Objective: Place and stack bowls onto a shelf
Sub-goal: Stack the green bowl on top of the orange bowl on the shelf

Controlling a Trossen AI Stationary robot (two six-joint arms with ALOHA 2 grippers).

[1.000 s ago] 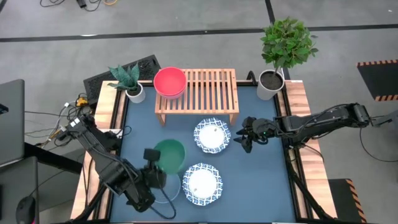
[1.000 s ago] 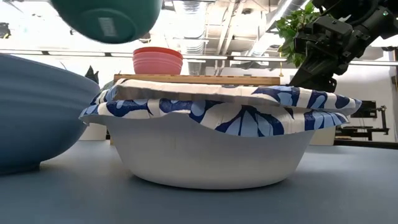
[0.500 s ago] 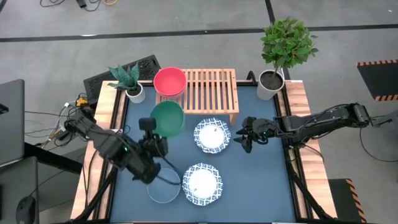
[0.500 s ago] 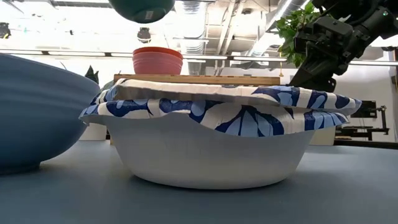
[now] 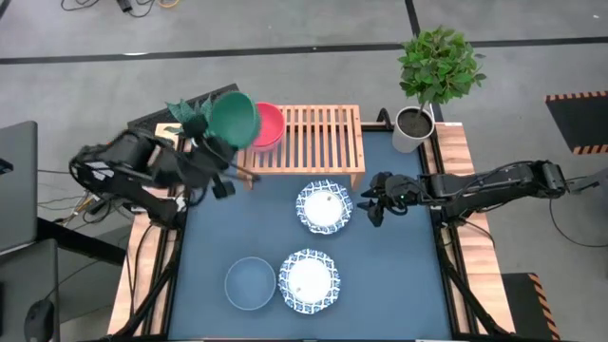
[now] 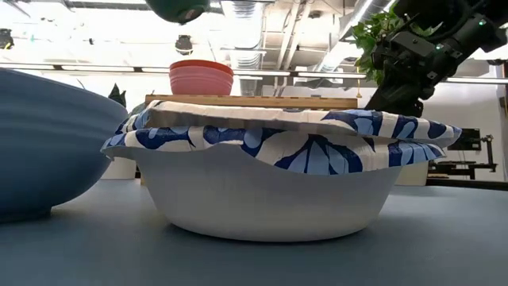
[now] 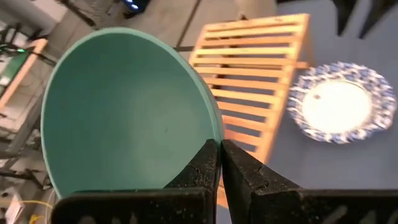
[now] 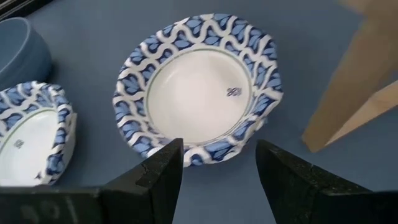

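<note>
Left hand (image 7: 219, 163) is pinching the rim of the teal bowl (image 5: 233, 118) with fingers closed, holding it tilted in the air above the left end of the wooden shelf (image 5: 318, 142). Pink bowl (image 5: 269, 124) is sitting on that same end of the shelf, partly hidden by the teal one; whether the two are touching is hard to judge. Right hand (image 8: 217, 163) is hovering partly open and empty just beside the patterned bowl (image 5: 324, 208) nearest the shelf. Second patterned bowl (image 5: 308, 279) and a blue bowl (image 5: 250, 283) are resting on the blue counter (image 5: 399, 275).
</note>
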